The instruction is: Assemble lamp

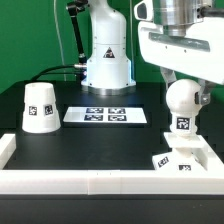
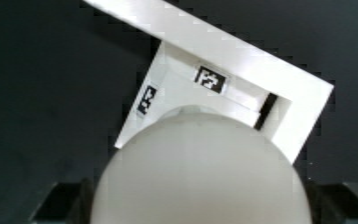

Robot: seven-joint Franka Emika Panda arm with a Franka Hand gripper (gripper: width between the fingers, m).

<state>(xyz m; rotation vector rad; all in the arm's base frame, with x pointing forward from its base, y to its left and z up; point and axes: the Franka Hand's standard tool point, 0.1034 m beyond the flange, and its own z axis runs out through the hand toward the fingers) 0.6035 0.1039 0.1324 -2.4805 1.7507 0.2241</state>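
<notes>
Holding the bulb (image 1: 180, 100) neck-down over the base (image 1: 186, 163)
Gripper (image 1: 185, 92) fingers clamp the bulb's round head, which hangs directly beneath the hand; shade (image 1: 39, 108) stands well apart at the exterior view's left

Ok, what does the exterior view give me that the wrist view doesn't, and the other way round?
Exterior only: the shade standing apart at that view's left, and the marker board lying between it and the work spot. Wrist only: a close look at the tags on the base beneath the bulb. Both: the bulb held over the base, and the fingers flanking it.
</notes>
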